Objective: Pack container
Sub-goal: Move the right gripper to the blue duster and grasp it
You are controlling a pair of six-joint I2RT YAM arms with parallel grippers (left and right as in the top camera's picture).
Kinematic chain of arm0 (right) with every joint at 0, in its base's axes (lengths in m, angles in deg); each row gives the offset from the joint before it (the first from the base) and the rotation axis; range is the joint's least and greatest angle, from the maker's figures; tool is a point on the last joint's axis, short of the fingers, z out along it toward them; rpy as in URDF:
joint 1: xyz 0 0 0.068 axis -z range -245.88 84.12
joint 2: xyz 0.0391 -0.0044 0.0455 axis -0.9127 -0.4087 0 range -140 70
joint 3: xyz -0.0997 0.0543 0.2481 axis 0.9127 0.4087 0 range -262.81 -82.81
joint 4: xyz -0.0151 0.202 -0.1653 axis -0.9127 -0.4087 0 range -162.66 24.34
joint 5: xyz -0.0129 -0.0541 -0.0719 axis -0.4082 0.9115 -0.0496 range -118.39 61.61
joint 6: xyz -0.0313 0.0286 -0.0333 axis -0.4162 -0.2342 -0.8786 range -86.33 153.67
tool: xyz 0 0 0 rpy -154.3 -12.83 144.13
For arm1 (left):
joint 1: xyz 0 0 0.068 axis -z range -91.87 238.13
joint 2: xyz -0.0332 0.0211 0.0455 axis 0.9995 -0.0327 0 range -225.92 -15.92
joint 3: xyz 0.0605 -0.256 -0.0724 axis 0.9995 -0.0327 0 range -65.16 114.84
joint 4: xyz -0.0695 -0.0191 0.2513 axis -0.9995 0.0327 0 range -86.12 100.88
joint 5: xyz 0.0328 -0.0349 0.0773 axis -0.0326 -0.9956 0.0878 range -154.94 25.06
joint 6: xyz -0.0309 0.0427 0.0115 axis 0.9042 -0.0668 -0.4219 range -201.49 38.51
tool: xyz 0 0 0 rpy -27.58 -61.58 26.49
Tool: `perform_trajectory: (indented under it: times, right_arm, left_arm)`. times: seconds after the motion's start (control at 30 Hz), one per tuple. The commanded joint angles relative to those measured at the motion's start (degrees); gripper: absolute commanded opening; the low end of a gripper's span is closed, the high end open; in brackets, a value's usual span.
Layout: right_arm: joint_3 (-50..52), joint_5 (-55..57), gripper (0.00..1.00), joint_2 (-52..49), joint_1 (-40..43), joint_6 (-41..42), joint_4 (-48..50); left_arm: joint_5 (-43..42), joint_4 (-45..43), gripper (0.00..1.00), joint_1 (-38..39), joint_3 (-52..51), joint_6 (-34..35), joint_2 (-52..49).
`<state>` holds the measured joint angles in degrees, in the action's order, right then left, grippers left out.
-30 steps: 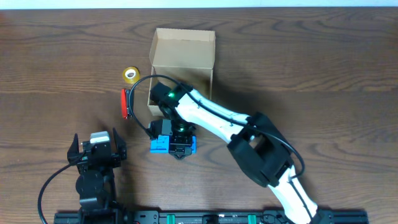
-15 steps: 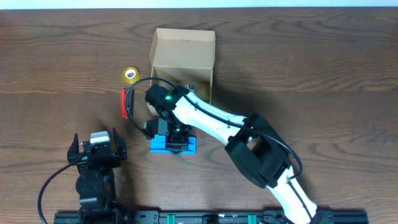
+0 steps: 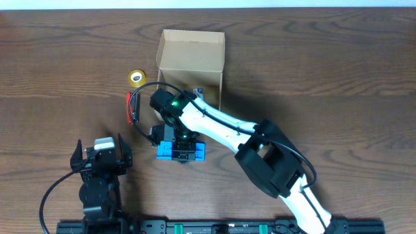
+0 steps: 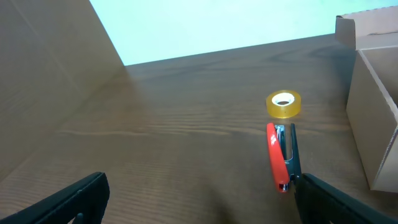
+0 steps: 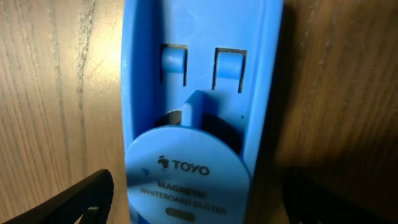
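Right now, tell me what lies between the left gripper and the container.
The red stapler lies between left gripper and container, seen in the overhead view.

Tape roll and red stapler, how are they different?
The tape roll is yellow, round, with a hole; the red stapler is long and thin. The tape roll is smaller than the stapler and sits farther from the left wrist camera. Both rest on the table beside the container.
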<state>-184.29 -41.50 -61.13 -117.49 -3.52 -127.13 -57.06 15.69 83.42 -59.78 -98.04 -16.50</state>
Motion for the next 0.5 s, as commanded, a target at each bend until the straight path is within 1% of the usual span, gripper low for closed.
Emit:
perform_trajectory:
  times: [0.0, 0.1, 0.17, 0.3, 0.4, 0.47]
  right_arm:
    - [5.7, 5.75, 0.86, -3.91, -1.03, 2.78, 2.99]
    - [8.2, 8.92, 0.84, -3.91, -1.7, 3.98, 4.57]
    - [8.72, 9.88, 0.77, -3.91, -1.95, 4.42, 5.03]
    - [8.76, 10.32, 0.61, -3.91, -1.95, 6.27, 6.19]
    - [8.72, 10.86, 0.42, -3.87, -1.9, 7.8, 6.75]
    - [8.28, 12.35, 0.36, -3.76, -1.9, 8.81, 6.58]
  left_arm:
    - [0.02, 0.52, 0.95, 0.24, -1.6, -0.17, 0.33]
    - [0.02, 0.52, 0.95, 0.24, -1.6, -0.15, 0.33]
    - [0.02, 0.52, 0.95, 0.24, -1.6, -0.17, 0.33]
    - [0.02, 0.52, 0.95, 0.24, -1.6, -0.15, 0.33]
    - [0.02, 0.52, 0.95, 0.24, -1.6, -0.15, 0.33]
    - [0.02, 0.52, 0.95, 0.24, -1.6, -0.15, 0.33]
